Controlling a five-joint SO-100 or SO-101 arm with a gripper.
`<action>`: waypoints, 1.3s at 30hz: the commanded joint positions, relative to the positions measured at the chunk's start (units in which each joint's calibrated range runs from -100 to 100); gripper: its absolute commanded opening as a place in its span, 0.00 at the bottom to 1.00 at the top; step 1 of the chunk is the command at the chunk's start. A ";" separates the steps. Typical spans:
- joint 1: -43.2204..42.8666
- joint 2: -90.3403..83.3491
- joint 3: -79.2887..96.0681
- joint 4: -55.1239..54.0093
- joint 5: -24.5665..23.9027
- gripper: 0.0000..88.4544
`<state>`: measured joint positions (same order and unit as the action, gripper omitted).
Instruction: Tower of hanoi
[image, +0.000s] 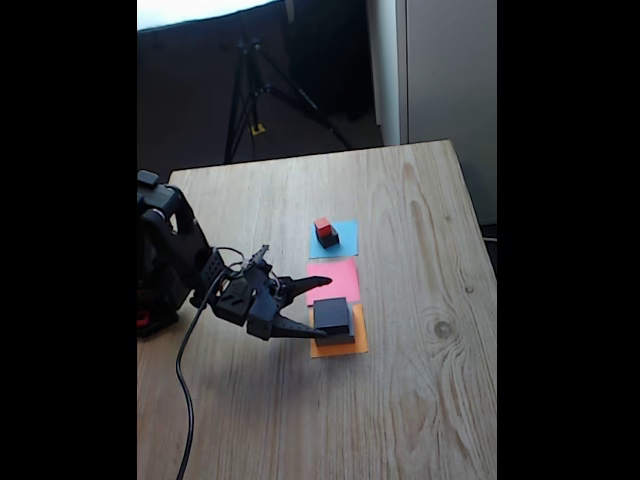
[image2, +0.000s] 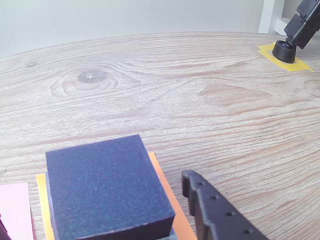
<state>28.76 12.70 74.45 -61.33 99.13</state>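
Wooden table (image: 420, 400), tripod (image: 255, 95) in the dim background. My gripper (image: 318, 306) is spread wide, jaws reaching toward the black slab (image: 333, 317) without touching — one finger (image2: 215, 212) sits just beside it in the wrist view. The slab rests on a grey slab (image: 338, 339) over the orange paper square (image: 358, 345). Pink paper square (image: 340, 280) bare. Red cube (image: 322, 227) tops the small black cube (image: 329, 238) on the blue paper square (image: 345, 230).

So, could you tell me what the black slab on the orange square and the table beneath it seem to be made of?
The black slab looks like dense foam or a matte, finely textured plastic: its top is speckled and shows no shine, so I can't settle which. The table looks like wood or a wood-look laminate, with pale grain lines and a knot. The orange square looks like thin flat paper.
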 joint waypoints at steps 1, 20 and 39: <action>-0.88 0.63 -1.81 -2.49 0.87 0.53; -0.63 3.12 -1.17 -4.51 0.87 0.49; -0.38 3.50 -0.72 -4.35 0.87 0.35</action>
<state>28.34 16.37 73.84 -64.69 99.13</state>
